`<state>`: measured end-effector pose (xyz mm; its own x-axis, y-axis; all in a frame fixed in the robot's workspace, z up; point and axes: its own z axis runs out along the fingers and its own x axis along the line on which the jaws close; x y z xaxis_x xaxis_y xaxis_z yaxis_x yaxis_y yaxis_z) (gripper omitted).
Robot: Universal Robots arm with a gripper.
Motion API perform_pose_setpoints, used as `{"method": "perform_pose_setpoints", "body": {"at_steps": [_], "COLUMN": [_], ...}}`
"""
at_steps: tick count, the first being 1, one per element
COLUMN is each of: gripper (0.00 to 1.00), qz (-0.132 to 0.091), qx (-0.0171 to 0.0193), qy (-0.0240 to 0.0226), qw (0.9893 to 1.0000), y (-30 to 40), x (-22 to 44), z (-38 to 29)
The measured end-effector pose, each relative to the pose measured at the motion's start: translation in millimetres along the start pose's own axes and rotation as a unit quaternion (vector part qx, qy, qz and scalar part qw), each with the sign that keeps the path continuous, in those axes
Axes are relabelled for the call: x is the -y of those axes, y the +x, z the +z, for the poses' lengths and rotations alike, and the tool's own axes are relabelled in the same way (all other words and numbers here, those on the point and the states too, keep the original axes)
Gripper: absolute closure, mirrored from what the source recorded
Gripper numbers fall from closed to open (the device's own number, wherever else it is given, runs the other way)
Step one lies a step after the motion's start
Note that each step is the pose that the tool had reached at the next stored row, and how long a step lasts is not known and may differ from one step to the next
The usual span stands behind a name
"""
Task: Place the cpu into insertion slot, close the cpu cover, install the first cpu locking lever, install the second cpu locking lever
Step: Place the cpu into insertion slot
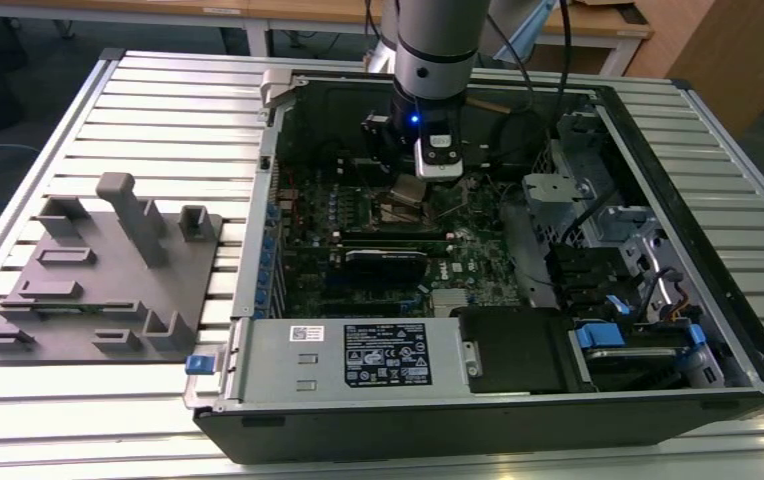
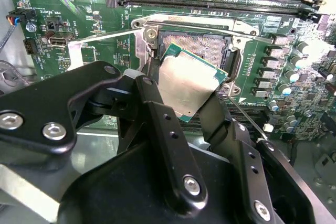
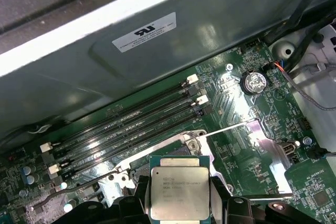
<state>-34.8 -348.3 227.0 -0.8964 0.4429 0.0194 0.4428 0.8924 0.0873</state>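
Observation:
My gripper (image 1: 413, 183) hangs inside the open computer case and is shut on the cpu (image 1: 406, 192), a flat square chip with a silver-tan top. In the second wrist view the cpu (image 2: 186, 85) sits tilted between the black fingers (image 2: 157, 116), just above and partly over the insertion slot (image 2: 202, 43), whose dark centre is bare. The first wrist view has the cpu (image 3: 180, 195) held by two opposite edges over the slot's silver rim (image 3: 194, 139). The cpu cover (image 2: 76, 51) is swung open beside the slot, and its plate (image 3: 262, 140) catches the light.
Long black memory slots (image 3: 131, 124) run beside the socket. A thin wire lever (image 2: 247, 118) stands free near the slot. The case wall (image 3: 157, 66) rises close behind. A power supply (image 1: 355, 355), a drive cage (image 1: 622, 260) and a grey fixture (image 1: 102, 280) surround the board.

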Motion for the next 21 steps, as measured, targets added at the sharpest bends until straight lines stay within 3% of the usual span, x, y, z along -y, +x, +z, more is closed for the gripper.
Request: {"method": "perform_pose_setpoints", "body": {"at_steps": [7, 12, 21], "gripper": [0.46, 0.46, 0.46], "qz": [0.003, 0.036, 0.040], "qx": [0.0003, 0.0032, 0.0035], "qy": [-0.0001, -0.0007, -0.0008], "qw": [1.0000, 0.9993, 0.9992], "y": [0.0, 0.0, 0.0], "x": [0.0, 0.0, 0.0], "z": [0.0, 0.2, 0.2]}}
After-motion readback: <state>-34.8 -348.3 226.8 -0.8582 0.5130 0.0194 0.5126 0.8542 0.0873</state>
